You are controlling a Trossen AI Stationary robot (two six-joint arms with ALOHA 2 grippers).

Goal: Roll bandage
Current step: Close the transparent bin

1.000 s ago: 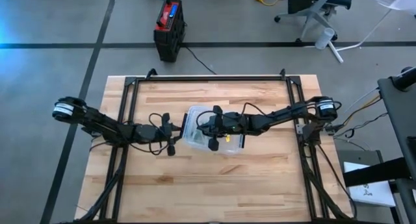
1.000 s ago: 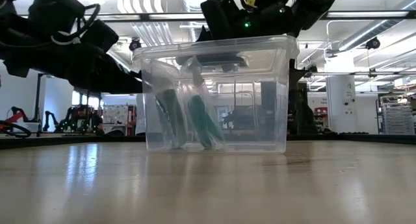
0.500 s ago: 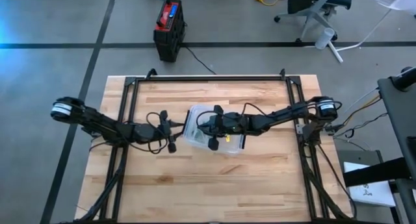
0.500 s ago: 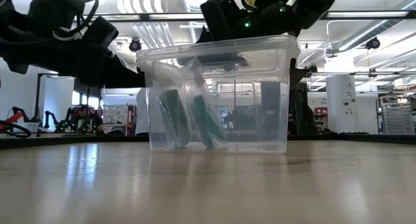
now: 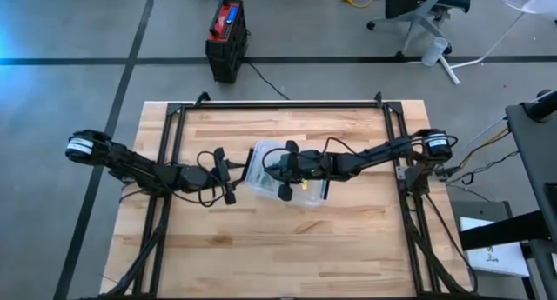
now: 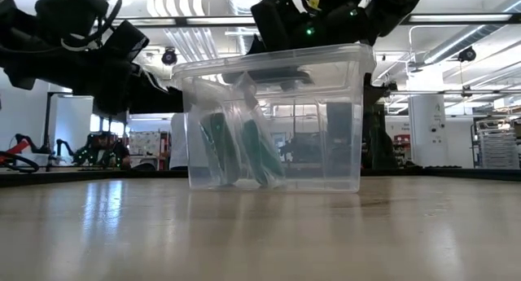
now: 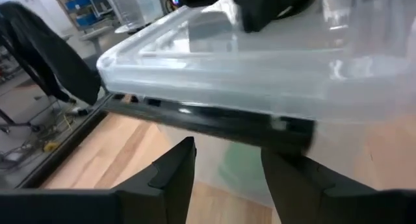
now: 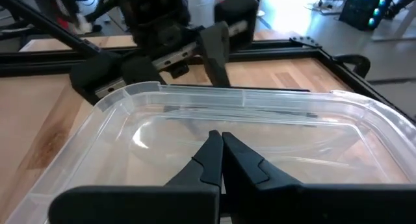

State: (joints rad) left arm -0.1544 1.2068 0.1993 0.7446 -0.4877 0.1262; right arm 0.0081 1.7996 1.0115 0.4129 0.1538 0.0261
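Note:
A clear plastic bin (image 6: 326,134) with a clear lid (image 8: 292,120) stands at the table's middle. Inside it, green bandage rolls (image 6: 244,151) in clear bags lean upright against each other near the bin's left end. My right gripper (image 8: 220,141) is shut and hovers over the middle of the lid (image 5: 277,171). My left gripper (image 7: 227,165) is open at the bin's left end (image 5: 235,174). Its fingers point level at the wall just under the lid's rim (image 7: 214,87), with nothing between them. My right gripper has its shut fingertips (image 8: 211,146) slanting down over the middle of the lid. I cannot tell whether they touch the lid.
A black metal frame (image 5: 278,104) runs around the wooden table top. Bare wood (image 5: 278,256) lies between the bin and the near edge. A red and black box (image 5: 226,39) stands on the floor beyond the far edge.
My left gripper has rolled a little at the bin's left end. The bin's left end has shifted slightly toward the table's right, while its right end has stayed where it was.

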